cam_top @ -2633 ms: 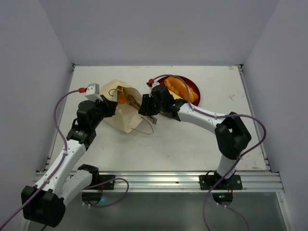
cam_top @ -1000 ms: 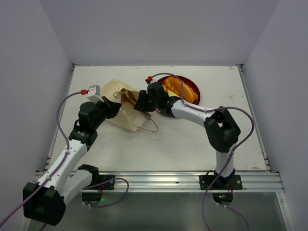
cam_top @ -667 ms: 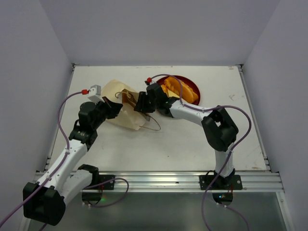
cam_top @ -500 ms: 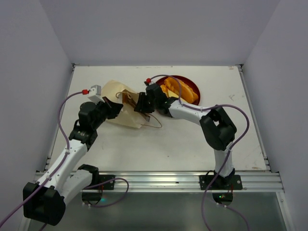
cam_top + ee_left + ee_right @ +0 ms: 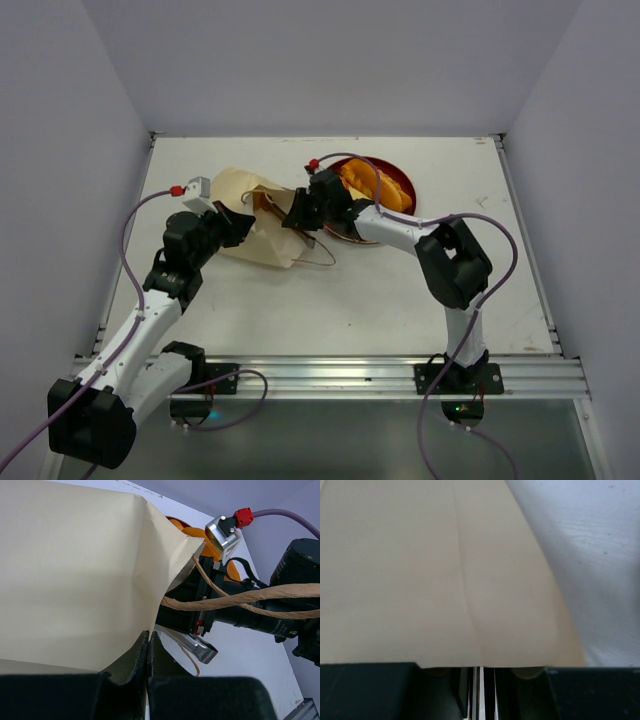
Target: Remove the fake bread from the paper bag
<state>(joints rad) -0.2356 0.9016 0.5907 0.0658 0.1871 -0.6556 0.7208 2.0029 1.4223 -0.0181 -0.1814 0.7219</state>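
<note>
Left claw [image 5: 148, 641] — fully closed, pinching an edge of the small cream-tan paper bag [image 5: 240, 215]. The bag lies on its side on the white counter [image 5: 400, 290], mouth toward the round red plate [image 5: 411, 193]. Right claw [image 5: 297, 214] — at the bag mouth, jaws nearly together, tips hidden by paper; what it grips cannot be determined. Orange toy bread pieces [image 5: 383, 190] rest on the plate.

left arm [image 5: 140, 320], right arm [image 5: 400, 232]: white links, black joints, black jaws; purple cable [image 5: 290, 518] along each; red connector [image 5: 243, 516] on grey wrist block.
</note>
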